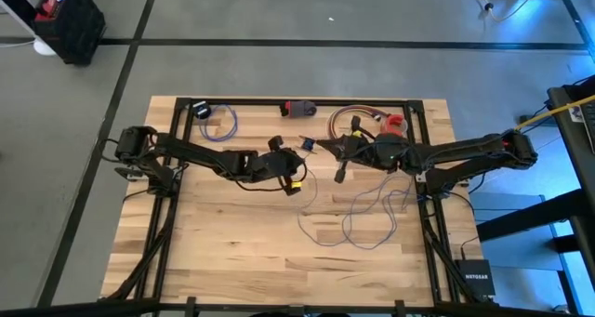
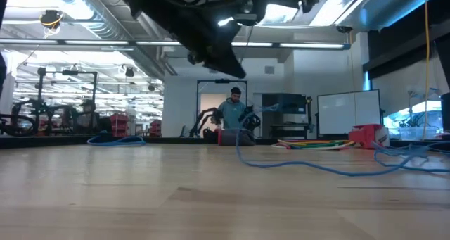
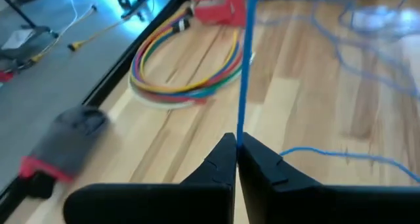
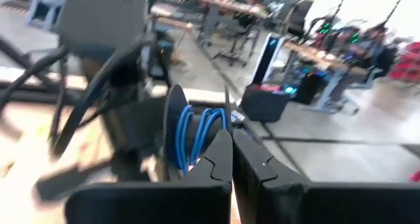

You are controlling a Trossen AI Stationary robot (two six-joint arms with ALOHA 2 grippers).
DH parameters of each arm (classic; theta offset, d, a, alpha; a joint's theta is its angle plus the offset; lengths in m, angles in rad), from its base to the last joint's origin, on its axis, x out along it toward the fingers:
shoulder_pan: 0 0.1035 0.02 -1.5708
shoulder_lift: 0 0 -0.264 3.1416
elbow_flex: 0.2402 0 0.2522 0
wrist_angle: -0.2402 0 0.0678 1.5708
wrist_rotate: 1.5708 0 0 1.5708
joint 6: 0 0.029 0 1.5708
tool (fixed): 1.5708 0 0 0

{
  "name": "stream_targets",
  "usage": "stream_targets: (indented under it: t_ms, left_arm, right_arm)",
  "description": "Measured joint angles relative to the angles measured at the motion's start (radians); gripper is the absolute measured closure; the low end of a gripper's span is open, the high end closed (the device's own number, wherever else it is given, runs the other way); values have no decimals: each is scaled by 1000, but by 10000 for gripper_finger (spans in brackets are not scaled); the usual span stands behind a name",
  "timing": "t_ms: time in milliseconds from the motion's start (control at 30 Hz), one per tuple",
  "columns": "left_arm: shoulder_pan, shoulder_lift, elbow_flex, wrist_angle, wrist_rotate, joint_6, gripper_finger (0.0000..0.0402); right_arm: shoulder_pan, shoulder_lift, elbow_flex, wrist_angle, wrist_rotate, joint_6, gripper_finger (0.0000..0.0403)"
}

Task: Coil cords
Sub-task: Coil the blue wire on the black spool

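Observation:
The long thin cord lies in loose squiggles on the table's right half [image 1: 358, 219] and runs up to where my two grippers meet, above the table's middle. My left gripper [image 1: 304, 148] is shut on the cord [image 3: 244, 66]. My right gripper [image 1: 323, 147] faces it, fingers shut [image 4: 231, 135]. Just ahead of them are several blue loops of cord [image 4: 200, 135] beside a dark round part [image 4: 172, 129]. The loops are wound on a small dark spool. In the low view the cord [image 2: 237, 141] hangs from the grippers to the table. My left gripper pinches a single strand of the cord [image 3: 238, 140] between its two fingertips. The fingers lie across it. One stretch runs straight and taut away from the tips, and another [image 3: 328, 155] trails off over the table. My right gripper is shut with the spool's dark rim in its fingertips. The fingers hide the place of contact. The blue loops sit right beside the tips, lifted clear of the table.
A coil of coloured cables [image 1: 353, 122] and a red thing [image 1: 395, 124] lie at the far right. A dark and red thing [image 1: 299, 108] lies at the far middle, and a small cord with a black puck [image 1: 203, 112] at the far left. A person [image 2: 234, 110] stands in the room behind.

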Motion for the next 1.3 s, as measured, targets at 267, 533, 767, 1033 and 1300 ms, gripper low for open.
stream_targets:
  t_ms: [267, 533, 767, 1033, 1300]
  left_arm:
    - [1, -191, -3, -218, -4, -36, 400]
    - [1, -253, -3, -162, 114, -126, 399]
    - [1, -182, -4, -43, 120, -177, 399]
    - [-9, -119, -4, 66, 119, -172, 399]
    - [-23, -85, -4, 159, 110, -100, 398]
  right_arm:
    - [0, -31, 2, -246, -94, 7, 402]
    - [-1, 112, 4, -245, 6, 5, 402]
    - [-1, 233, 4, -110, 81, -12, 402]
    - [-1, 261, 3, -19, 112, -1, 402]
    - [-1, 261, 0, 25, 150, 2, 402]
